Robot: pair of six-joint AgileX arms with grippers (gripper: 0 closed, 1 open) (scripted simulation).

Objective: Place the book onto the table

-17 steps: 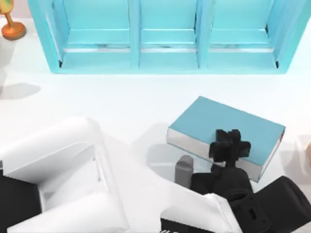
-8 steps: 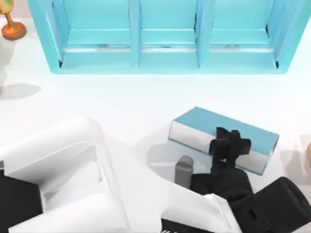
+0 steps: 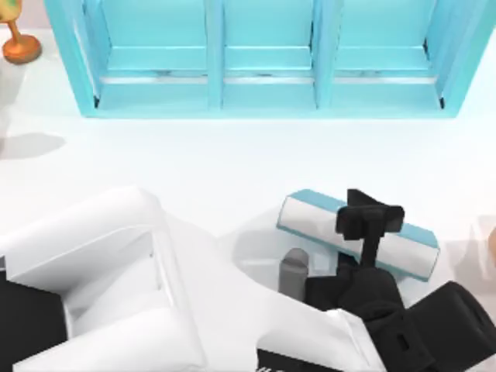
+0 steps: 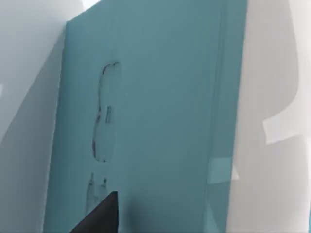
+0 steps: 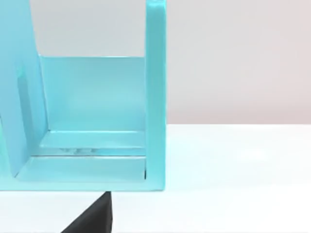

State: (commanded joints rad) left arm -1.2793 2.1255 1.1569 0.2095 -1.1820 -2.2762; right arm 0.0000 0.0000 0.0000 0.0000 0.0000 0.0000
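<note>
The book (image 3: 322, 222) is in front of the light-blue shelf unit (image 3: 267, 62), toward the right side of the table (image 3: 194, 163). It is well away from the shelf. It is tipped up on its long edge. From above I see mostly its white-grey pages, with just a thin strip of blue cover along the far side. In the left wrist view the blue cover (image 4: 155, 121) is very close to the camera.

The left gripper (image 3: 370, 219) holds the book. Its black fingers are pinched over the book's upper edge, one on each side. The left arm reaches across from the left side of the table, and its big white part is near the camera.

A soft shadow lies on the table just beside the book. I cannot tell if the book's lower edge is touching the table or hanging a little above it.

I think the job is more than half done. The book is out in the open, over the white table, and not in any shelf box. I think two things are left to do. The book must rest on the table, and the fingers must let go.

The right arm is parked. Its wrist view looks low across the table at one end of the shelf unit (image 5: 92, 107). A small orange stand (image 3: 19, 48) sits in the far left corner, well apart from the book.
</note>
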